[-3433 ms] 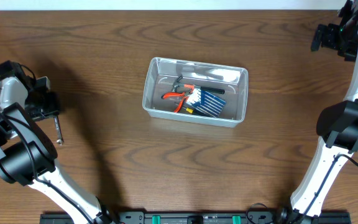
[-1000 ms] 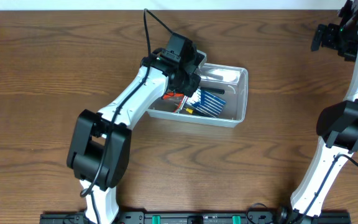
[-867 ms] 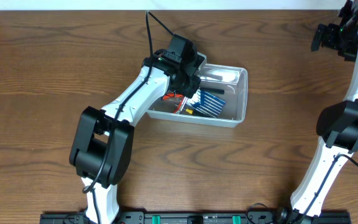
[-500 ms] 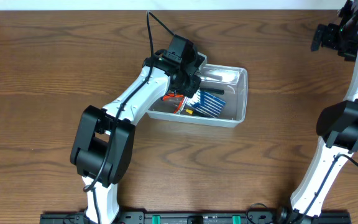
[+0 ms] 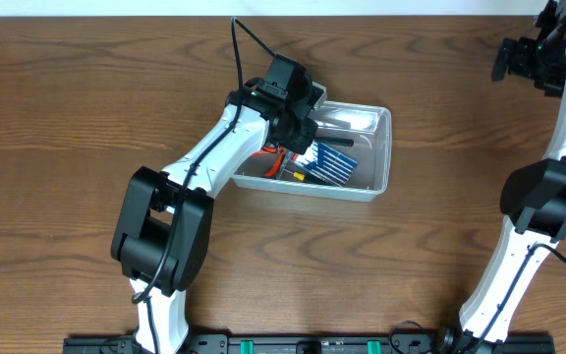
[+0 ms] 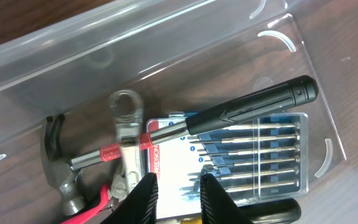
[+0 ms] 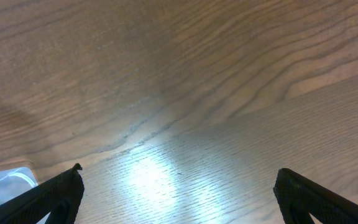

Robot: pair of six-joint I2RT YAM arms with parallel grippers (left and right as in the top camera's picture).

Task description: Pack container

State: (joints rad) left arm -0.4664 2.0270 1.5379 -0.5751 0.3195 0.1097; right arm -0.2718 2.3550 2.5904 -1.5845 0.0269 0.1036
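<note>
In the container point(image 6: 73, 46), a hammer point(image 6: 247, 106) across the screwdriver case point(image 6: 253, 152), a wrench point(image 6: 128, 134) over the hammer's handle

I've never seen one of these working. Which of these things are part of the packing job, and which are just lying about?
Part of the job: container; hammer, wrench, screwdriver case and red-handled pliers inside it; left gripper, open above them.

Not in use: right gripper, open, over the table away from the container.
</note>
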